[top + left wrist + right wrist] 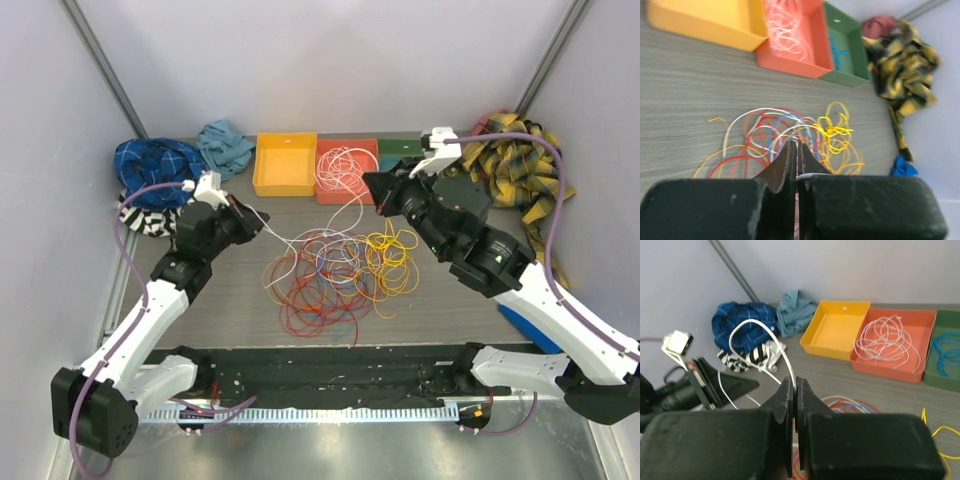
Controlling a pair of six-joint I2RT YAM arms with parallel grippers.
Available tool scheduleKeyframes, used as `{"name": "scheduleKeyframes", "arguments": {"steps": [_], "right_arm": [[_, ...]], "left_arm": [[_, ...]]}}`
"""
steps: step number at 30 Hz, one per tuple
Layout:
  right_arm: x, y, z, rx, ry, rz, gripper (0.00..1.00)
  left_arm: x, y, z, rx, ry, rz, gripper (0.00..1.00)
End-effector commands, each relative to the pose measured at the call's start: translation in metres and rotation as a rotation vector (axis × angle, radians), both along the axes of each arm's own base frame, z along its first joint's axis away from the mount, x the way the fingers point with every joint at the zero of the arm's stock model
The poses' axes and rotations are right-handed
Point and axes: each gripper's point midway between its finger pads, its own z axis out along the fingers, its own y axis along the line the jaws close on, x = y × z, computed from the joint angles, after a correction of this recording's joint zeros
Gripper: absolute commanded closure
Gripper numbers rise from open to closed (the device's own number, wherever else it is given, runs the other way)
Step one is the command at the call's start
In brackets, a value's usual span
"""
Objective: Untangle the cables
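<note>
The left gripper (262, 228) is clamped on 1 white cable (751, 321); in its wrist view the wire shows pinched just behind the meeting fingertips. Ahead of those tips and below them lies the pile of cables (335, 275), with red, orange, white, blue and yellow loops overlapping on the table (230, 300). From this gripper the white cable drops onto the near edge of the pile, then climbs to the right gripper (378, 196). That gripper is closed on the same wire, which arches up out of its jaws and back toward the left gripper.

Past the right gripper's tips stand 3 trays:
- The yellow tray (285, 190) is farthest to its left and holds nothing I can see.
- The red tray (340, 201) is just beside the tips and holds white cables.
- The green tray (400, 147) is behind the gripper and holds blue ones.

Risks, as I judge them:
- Where the strand dips into the pile it seems to cross other loops, so drawing the 2 grippers apart could drag the heap along or cinch a crossing into a knot.
- A wire this thin could slide out of either grip under tension.
- The slack arch near the right gripper could hook on the left gripper's fingers.
- With the red tray so close, a careless swing could snag the coils already sorted there
</note>
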Motion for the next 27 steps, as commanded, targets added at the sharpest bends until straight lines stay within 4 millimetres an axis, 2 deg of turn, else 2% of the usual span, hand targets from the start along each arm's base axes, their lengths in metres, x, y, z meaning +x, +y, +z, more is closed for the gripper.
{"name": "scheduleKeyframes", "arguments": {"steps": [1,2,4,5,7,8,10,11,14,16,22,26,27], "right_arm": [[-0.005,0.012,-0.007,0.039,0.010,0.064,0.99],[-0.005,0.015,-0.026,0.015,0.038,0.070,0.99],[-0.008,0.014,-0.041,0.018,0.068,0.075,0.99],[-0.009,0.013,-0.062,-0.008,0.098,0.075,0.99],[-0.014,0.008,-0.075,0.005,0.121,0.068,0.99],[-0.015,0.007,-0.093,-0.013,0.149,0.066,0.99],[-0.020,0.003,-0.104,-0.009,0.167,0.065,0.99],[-0.021,0.001,-0.120,-0.029,0.189,0.063,0.99],[-0.026,-0.006,-0.138,-0.041,0.211,0.051,0.99],[-0.028,-0.008,-0.148,-0.058,0.225,0.049,0.99],[-0.027,0.001,-0.154,-0.054,0.230,0.081,0.99],[-0.026,0.015,-0.153,-0.048,0.223,0.133,0.99],[-0.027,0.025,-0.154,-0.045,0.226,0.174,0.99]], "left_arm": [[-0.020,-0.017,0.048,-0.005,-0.093,-0.148,1.00],[-0.022,-0.016,0.046,0.017,-0.084,-0.155,1.00],[-0.028,-0.014,0.040,0.054,-0.028,-0.167,1.00],[-0.031,-0.013,0.036,0.071,-0.009,-0.171,1.00],[-0.039,-0.009,0.020,0.116,0.049,-0.182,1.00],[-0.041,-0.007,0.016,0.128,0.060,-0.182,1.00],[-0.049,-0.002,0.003,0.160,0.091,-0.181,1.00],[-0.051,0.000,0.001,0.168,0.095,-0.176,1.00],[-0.057,0.009,-0.006,0.196,0.101,-0.155,1.00],[-0.060,0.009,-0.005,0.193,0.099,-0.157,1.00],[-0.057,-0.001,0.011,0.152,0.073,-0.184,1.00],[-0.051,-0.010,0.034,0.137,0.032,-0.207,1.00],[-0.049,-0.013,0.046,0.127,0.006,-0.213,1.00]]}}
